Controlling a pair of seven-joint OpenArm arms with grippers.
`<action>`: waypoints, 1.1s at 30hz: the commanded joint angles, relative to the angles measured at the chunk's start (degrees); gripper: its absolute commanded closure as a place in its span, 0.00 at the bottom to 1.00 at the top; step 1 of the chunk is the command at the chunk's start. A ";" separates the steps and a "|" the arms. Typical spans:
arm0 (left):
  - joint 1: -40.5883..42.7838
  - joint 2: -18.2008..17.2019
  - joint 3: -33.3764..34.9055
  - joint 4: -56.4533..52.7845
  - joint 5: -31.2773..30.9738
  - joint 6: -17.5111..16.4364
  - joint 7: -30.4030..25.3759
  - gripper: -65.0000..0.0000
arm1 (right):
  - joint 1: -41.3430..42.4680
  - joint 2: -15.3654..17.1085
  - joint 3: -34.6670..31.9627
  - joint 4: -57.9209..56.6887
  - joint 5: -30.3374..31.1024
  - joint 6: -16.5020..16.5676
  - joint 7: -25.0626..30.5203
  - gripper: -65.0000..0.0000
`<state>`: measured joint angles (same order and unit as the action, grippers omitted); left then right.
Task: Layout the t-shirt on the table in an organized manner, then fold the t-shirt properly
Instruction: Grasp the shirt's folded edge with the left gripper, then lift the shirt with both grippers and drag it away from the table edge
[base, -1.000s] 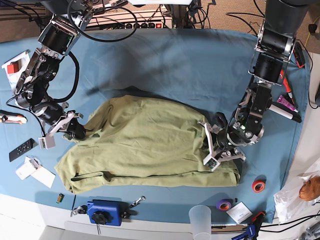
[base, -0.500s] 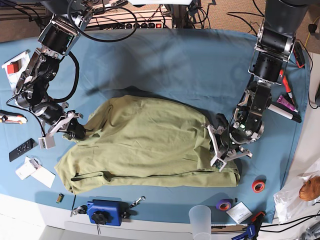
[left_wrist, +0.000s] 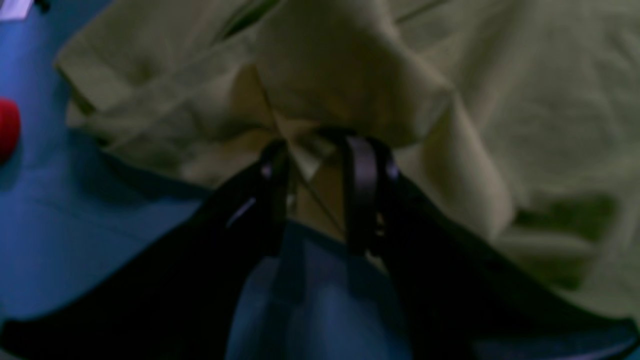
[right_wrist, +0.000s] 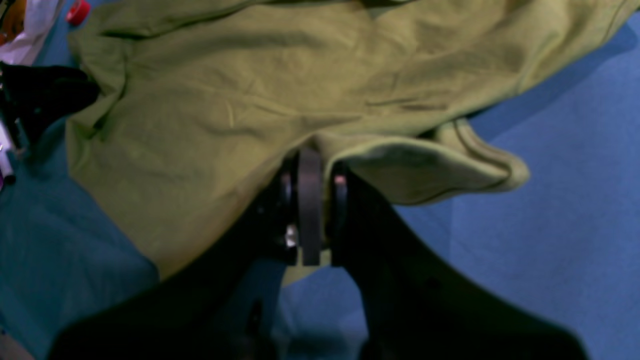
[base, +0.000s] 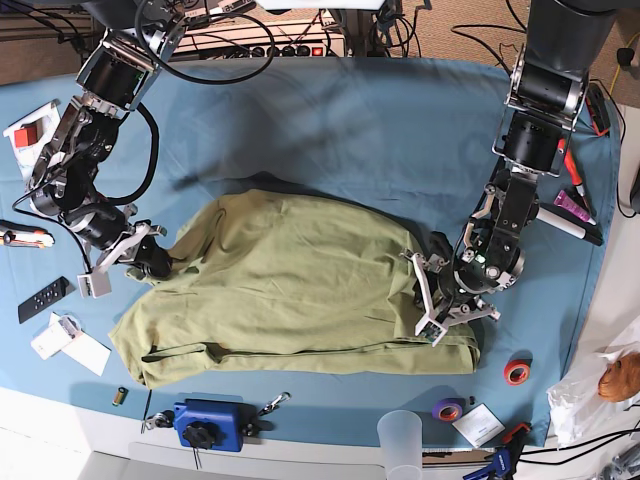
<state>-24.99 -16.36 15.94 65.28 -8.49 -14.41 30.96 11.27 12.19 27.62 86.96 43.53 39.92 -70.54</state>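
Spread across the middle of the wide teal-blue cloth-covered table (base: 330, 120): the olive-green short-sleeved cotton t-shirt (base: 290, 285), bunched and creased, lower edge doubled over into a thick roll, not yet flat.

Pinched on the shirt's edge at the base view's left: the right gripper (right_wrist: 310, 172), jaws drawn narrow with a tongue of green cloth between them and a hemmed flap hanging loose beside. At the opposite edge: the left gripper (left_wrist: 320, 165), jaws part-way apart, a peak of fabric gathered at the tips; whether truly clamped or only nudging the cloth, cannot tell from the blurred, dark wrist view.

Judged from the drape: light, limp, no stiffness at all, sagging wherever unsupported and dragging with some friction on the table cloth. Not fragile, not slippery. Best taken at hems, sleeve cuffs or shoulder seams, where doubled stitching gives a firmer bite; 2 well-separated holds needed to pull it taut. Single-layer pinches likely to slip or lift only the top ply.
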 joint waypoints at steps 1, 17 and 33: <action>-1.70 -0.13 -0.37 -0.17 -0.07 0.22 -1.05 0.70 | 1.25 0.83 0.13 0.90 1.42 0.08 1.09 1.00; -1.81 -0.02 -0.37 3.67 0.81 8.11 5.64 1.00 | 1.25 0.83 0.13 0.90 1.42 0.08 1.53 1.00; 0.46 -1.53 -0.37 16.50 7.32 14.97 18.40 1.00 | 1.25 0.83 0.13 0.90 1.42 0.08 1.55 1.00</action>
<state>-23.07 -17.34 15.97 80.71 -1.89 0.08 50.04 11.27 12.21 27.62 86.96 43.53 39.92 -70.48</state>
